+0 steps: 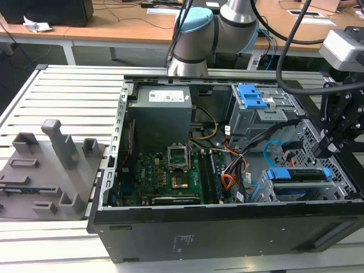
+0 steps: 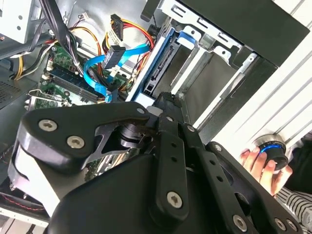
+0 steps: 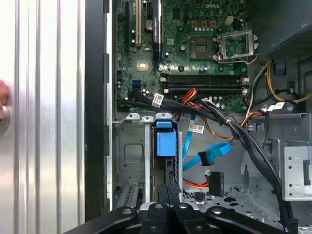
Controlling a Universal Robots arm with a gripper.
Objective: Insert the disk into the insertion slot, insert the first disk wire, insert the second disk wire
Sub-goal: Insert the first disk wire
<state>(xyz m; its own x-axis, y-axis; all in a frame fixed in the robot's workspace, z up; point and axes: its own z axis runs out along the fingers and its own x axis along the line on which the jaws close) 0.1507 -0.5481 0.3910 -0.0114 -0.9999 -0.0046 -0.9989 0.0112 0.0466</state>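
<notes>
— Pincer (image 3: 170,190) pointing down into the open computer case (image 1: 227,227), see it? Jaws drawn together, nothing between them so far as I can make out.

— I see it. And the disk (image 3: 165,144)?

— Right beneath the tips, standing on edge in the insertion slot (image 3: 127,153), with its blue carrier uppermost. The tips sit at one end of the carrier, very close. I can't tell whether they touch it.

— The second disk wire (image 3: 219,150)?

— Just beside the pincer, on the side of the disk away from the case wall. It loops loose, with its plug end free and apart from the disk.

— What's beyond that?

— A black cable bundle (image 3: 243,141) running past the slot. Further off there's the green motherboard (image 3: 195,53) and the taller bay (image 1: 253,99) with blue latches.

— And the arm (image 1: 227,28) itself?

— Its big joints stand behind the case, well away from the pincer. The wrist hangs over the end of the disk.

— Anyone about?

— A hand (image 2: 253,163), outside the case wall beside the pincer. It rests on a black, blue-ringed knob (image 2: 273,155) by the slatted table (image 1: 68,91).
</notes>
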